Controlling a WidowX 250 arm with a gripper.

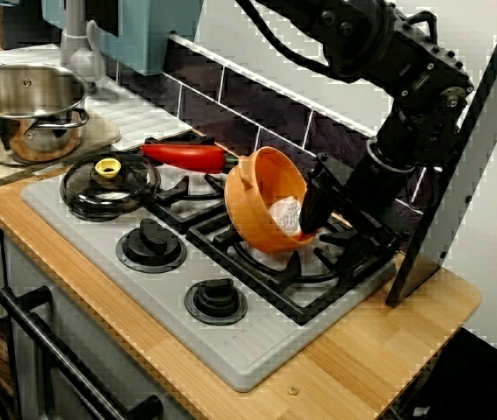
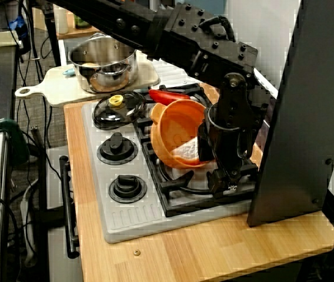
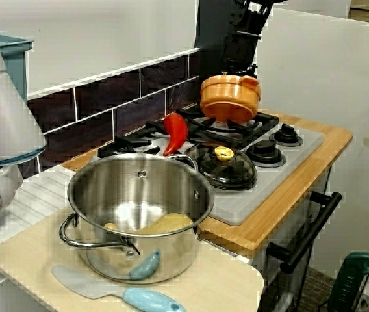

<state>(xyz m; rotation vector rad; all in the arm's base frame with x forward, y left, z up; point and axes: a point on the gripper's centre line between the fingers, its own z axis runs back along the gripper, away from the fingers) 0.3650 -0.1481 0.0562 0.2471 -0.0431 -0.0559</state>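
An orange pot (image 1: 262, 188) stands tipped on its side over the right-hand burner grate (image 1: 318, 271), mouth facing right. My gripper (image 1: 311, 208) is shut on the pot's rim, one dark finger reaching inside. A white cloth (image 1: 285, 213) lies in the pot by that finger. From the knob side, the orange pot (image 2: 176, 126) leans against the gripper (image 2: 209, 154) with the white cloth (image 2: 186, 151) at its lower lip. Across the steel pot, the orange pot (image 3: 230, 97) hides the fingertips, with the arm (image 3: 240, 39) above it.
A red pepper (image 1: 185, 156) lies on the rear left grate. A glass lid with a yellow knob (image 1: 108, 179) rests on the stove's front panel beside the knobs. A steel pot (image 3: 139, 208) and a blue spatula (image 3: 123, 292) sit on a cutting board (image 2: 55, 88). A dark panel (image 2: 302, 111) stands right of the stove.
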